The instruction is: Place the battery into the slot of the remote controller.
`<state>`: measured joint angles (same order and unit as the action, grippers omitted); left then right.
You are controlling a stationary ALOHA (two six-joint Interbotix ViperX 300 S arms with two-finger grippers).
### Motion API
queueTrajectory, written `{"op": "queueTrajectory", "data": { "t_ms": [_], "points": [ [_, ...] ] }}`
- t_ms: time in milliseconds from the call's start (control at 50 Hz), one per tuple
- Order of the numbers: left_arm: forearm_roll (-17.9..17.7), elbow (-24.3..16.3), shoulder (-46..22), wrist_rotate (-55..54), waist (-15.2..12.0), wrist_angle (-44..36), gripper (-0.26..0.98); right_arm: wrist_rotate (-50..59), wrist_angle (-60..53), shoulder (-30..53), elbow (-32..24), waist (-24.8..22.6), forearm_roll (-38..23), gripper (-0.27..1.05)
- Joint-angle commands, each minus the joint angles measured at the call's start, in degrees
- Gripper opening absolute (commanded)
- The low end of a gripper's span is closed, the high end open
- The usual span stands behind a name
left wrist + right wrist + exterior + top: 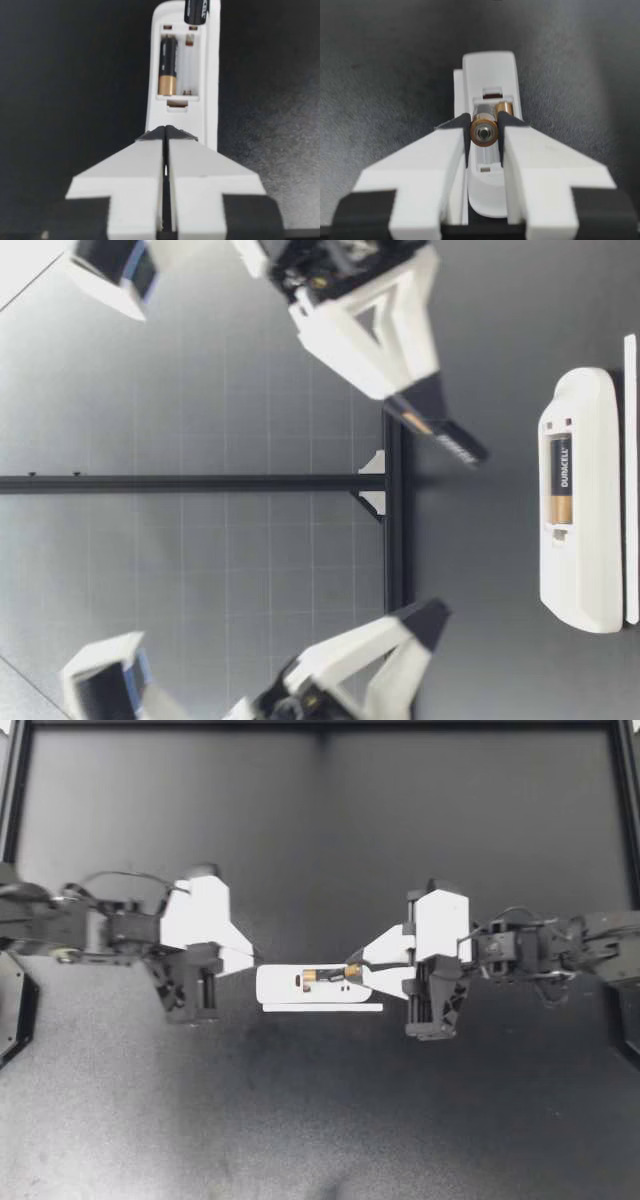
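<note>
1. Right gripper (352, 968) pinches the held battery (349, 970) between both fingers, over the end of the remote (282, 986) nearest my right arm. The left gripper (256, 960) has its fingers pressed together on nothing, at the remote's other end.
2. From above, the layout is plain. The remote lies flat on the dark table (320, 1120), lengthwise between the two grippers. A thin white strip (322, 1008) lies just beside its long edge. A seated battery (310, 977) shows in the open compartment.
3. Only the low view gives heights. The held battery (447, 438) is tilted in the right gripper (440, 425), with its free end pointing down toward the remote (580, 540) but apart from it. The left gripper (428, 618) also hangs clear above the remote.
4. Past the closed tips of the left gripper (165, 131), the left wrist view looks into the compartment. The seated battery (168, 65) fills one bay, its gold end toward this gripper. The open bay (188, 65) beside it shows its white floor. The held battery's dark end (196, 11) hangs over the far end.
5. The right wrist view shows the held battery (485, 133) end-on, with a finger against each side. The seated battery's gold end (505, 107) peeks out just beyond it.
6. Both batteries are black and gold. Light print runs along the black part of each, clearest on the seated battery (561, 472) in the low view.
</note>
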<state>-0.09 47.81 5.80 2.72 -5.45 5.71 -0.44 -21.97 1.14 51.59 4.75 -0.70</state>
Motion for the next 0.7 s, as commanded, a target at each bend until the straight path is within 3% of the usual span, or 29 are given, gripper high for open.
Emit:
{"op": "queueTrajectory", "data": {
  "t_ms": [0, 240, 680],
  "points": [
    [-0.26, -1.85, -1.49, -0.09, -0.26, -0.35, -0.16, 0.00, -0.70, 0.26, -1.67, 0.44, -0.09, 0.06],
    [-2.46, -3.25, -5.89, 0.18, 0.00, -1.93, -0.16, 0.00, -0.97, 2.64, -2.37, 0.44, -0.09, 0.06],
    [-2.99, -3.08, -8.79, 0.18, 0.97, -2.64, -0.16, 0.00, -0.70, 4.57, -3.08, 0.44, -0.09, 0.06]
  ]
}}
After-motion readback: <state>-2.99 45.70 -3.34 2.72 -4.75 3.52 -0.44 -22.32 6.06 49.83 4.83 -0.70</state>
